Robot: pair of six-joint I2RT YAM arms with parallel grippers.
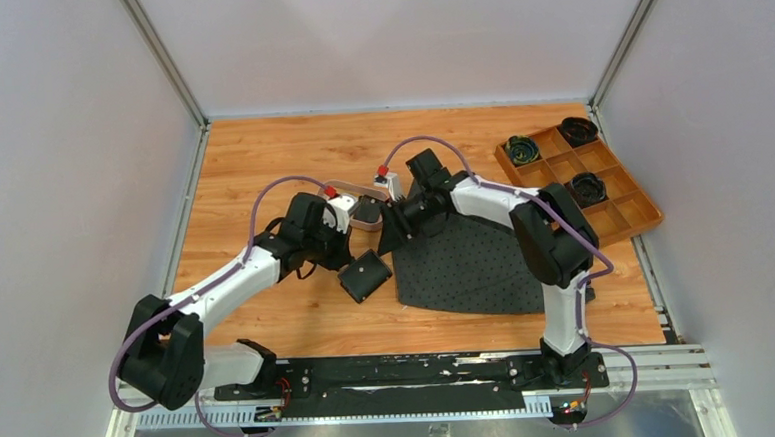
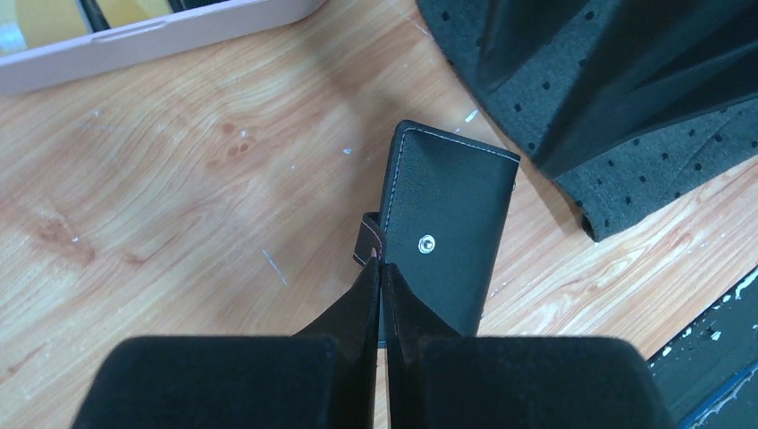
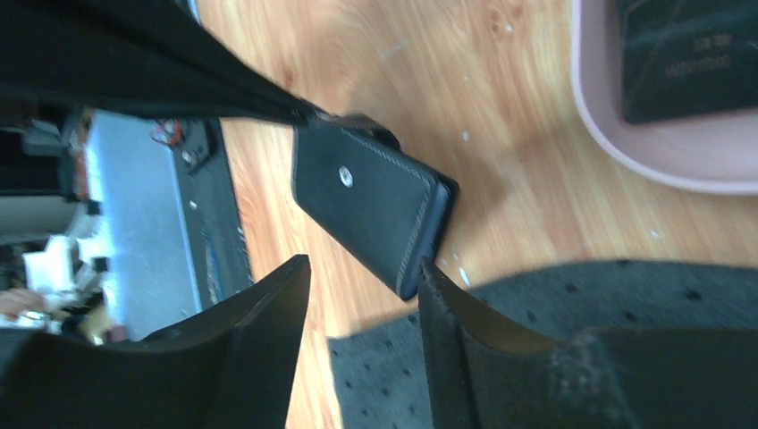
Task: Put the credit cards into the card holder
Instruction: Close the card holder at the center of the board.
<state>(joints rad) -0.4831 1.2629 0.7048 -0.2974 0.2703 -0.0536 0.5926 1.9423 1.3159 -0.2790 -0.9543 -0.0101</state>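
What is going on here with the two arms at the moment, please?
The left tool is shut on the near edge of the black card holder, beside its snap tab. The right tool stands open at the holder's other end, one finger by its corner. A black card and gold cards lie in the pink tray; the holder is folded closed.

The card holder (image 1: 365, 277) is held above the table (image 1: 261, 165), just left of the mat (image 1: 466, 264); behind it sits the tray (image 2: 134, 40), with credit cards (image 3: 688, 54) in it; the compartmented box (image 1: 577, 184) stands far right, behind the mat; the left end effector (image 2: 383, 268) meets the holder's far-left corner.
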